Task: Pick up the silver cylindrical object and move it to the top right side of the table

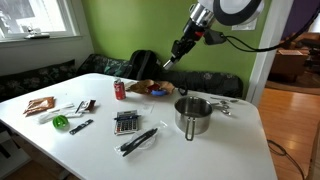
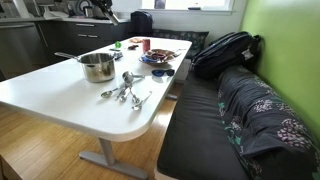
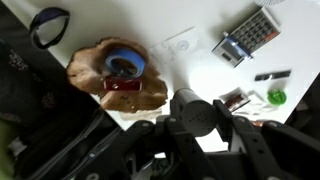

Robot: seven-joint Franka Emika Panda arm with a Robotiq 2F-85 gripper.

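Now, end effector (image 1: 166, 62): hanging in the air over the far side of the table (image 1: 235, 140), well clear of the surface and above the plate area. Its fingers are blurring in the wrist view, but they are clamped on the cylinder.
Cylinder: held between the end effector's fingers. A blurred grey round shape (image 3: 195, 116) is showing at the end effector in the wrist view, and that is it.
Plate (image 1: 150, 88): lying near the table's far edge, carrying a dark red thing and a blue roll of tape.
Can (image 1: 119, 89): standing upright just beside the plate.
Pot (image 1: 192, 116): standing on the table and showing in both exterior views, well apart from the plate.
Spoons (image 2: 125, 90): fanning out on the table near the pot, not touching it.
Calculator (image 1: 126, 122): lying flat toward the middle of the table.
Black tool (image 1: 138, 140): lying slantwise just beside the calculator, nearer the front edge.
Green thing (image 1: 61, 122): lying toward one end of the table, near a small black item (image 1: 82, 126).
Packet (image 1: 40, 105): lying flat by that same end.
Backpack (image 2: 225, 50): resting on the couch (image 2: 250, 120) that is running along the table.
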